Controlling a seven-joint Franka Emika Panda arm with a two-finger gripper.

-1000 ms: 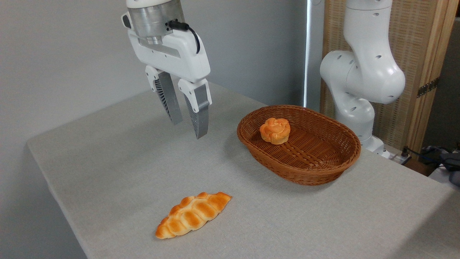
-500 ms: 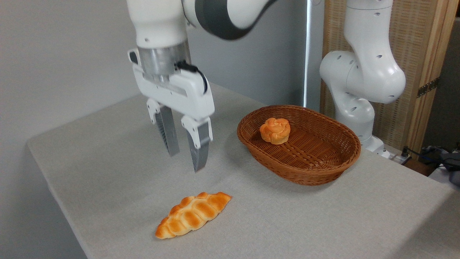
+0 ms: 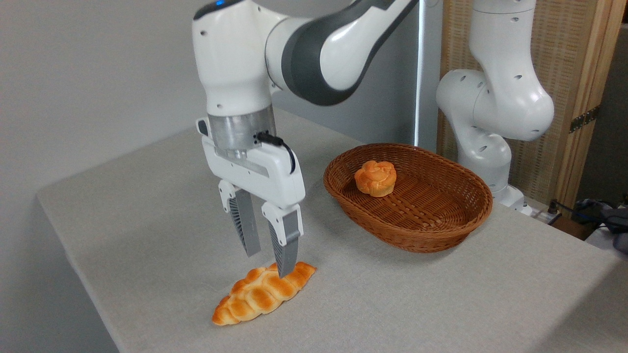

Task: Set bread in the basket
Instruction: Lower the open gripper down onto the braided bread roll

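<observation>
The oval, shallow, reddish-brown woven wicker basket (image 3: 408, 196) was seen standing on the grey cloth-covered table (image 3: 441, 294), right of centre, near the white base of the robot arm (image 3: 495, 98). Inside it, one small round orange flower-topped bun (image 3: 376, 178) was found, set toward the basket's left end; the rest of the woven floor was left bare. The long braided golden-orange loaf with pointed ends (image 3: 264, 292) was not in the basket: it was lying flat on the table near the front edge, well apart from the wicker rim. Directly above its right part, the white two-finger gripper (image 3: 269, 262) was held pointing down, its grey fingers (image 3: 287, 245) spread apart with nothing gripped. The nearer fingertip was seen overlapping the loaf's top; whether contact was made could not be told.
</observation>
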